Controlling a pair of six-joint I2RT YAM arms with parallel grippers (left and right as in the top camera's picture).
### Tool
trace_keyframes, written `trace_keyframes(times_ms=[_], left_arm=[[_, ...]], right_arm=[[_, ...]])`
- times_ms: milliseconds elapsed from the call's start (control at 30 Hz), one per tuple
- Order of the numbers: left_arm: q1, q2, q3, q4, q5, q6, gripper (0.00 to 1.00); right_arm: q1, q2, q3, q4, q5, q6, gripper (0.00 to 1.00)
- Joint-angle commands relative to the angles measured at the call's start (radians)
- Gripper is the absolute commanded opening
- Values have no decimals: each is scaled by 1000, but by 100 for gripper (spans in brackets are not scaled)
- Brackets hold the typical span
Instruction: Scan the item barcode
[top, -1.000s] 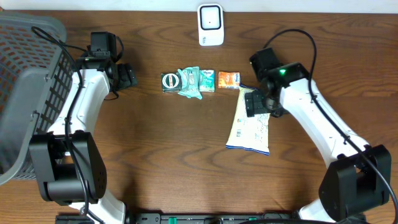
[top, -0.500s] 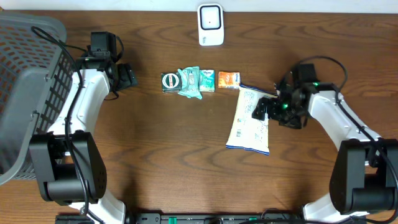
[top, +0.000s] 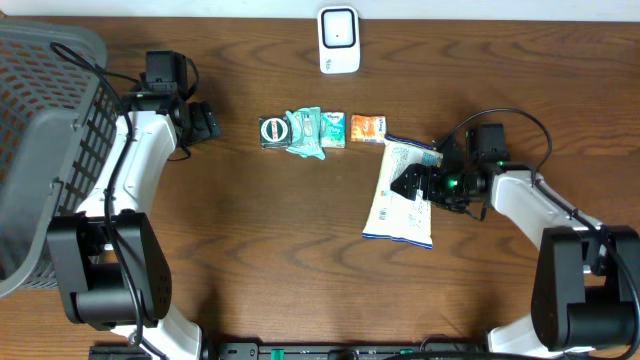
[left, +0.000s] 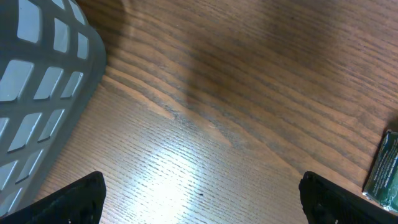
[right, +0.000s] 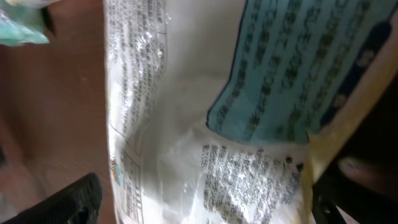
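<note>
A large white bag (top: 398, 216) with blue print lies flat on the table, right of centre. My right gripper (top: 411, 183) hangs low over its upper half, open, the fingers spread to either side of it. In the right wrist view the bag (right: 186, 106) fills the picture and the right gripper (right: 205, 208) straddles it without closing on it. The white barcode scanner (top: 338, 40) stands at the back centre. My left gripper (top: 207, 123) is open over bare wood at the left, holding nothing; the left wrist view shows that gripper (left: 211, 202) empty.
A row of small items lies left of the bag: a green tin (top: 272, 131), a teal packet (top: 303, 132), a small green packet (top: 333, 129) and an orange packet (top: 368, 127). A grey mesh basket (top: 50, 120) fills the far left, its wall (left: 37, 93) beside the left gripper.
The right arm has swung out to the right and dropped lower, turning its open gripper leftward onto the bag's upper part. The left arm and all items have stayed put.
</note>
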Motion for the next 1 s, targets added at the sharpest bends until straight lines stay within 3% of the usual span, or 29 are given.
trace_keyframes(times_ms=[0,133,233,400,700,967], left_arm=[[0,0,-6,0,-5,16,98],[0,0,-6,0,-5,16,97],[0,0,-6,0,-5,16,98],[0,0,-6,0,-5,16,98],[0,0,-6,0,-5,16,98],[0,0,-6,0,-5,16,98]], right_arm=[[5,28,-97,60,17,73,94],[5,31,-153,143,18,117,82],[11,31,-184,188,18,124,64],[10,31,-195,219,14,138,1],[-37,11,-178,293,-320,148,1],[-63,-159,-175,225,-343,196,1]])
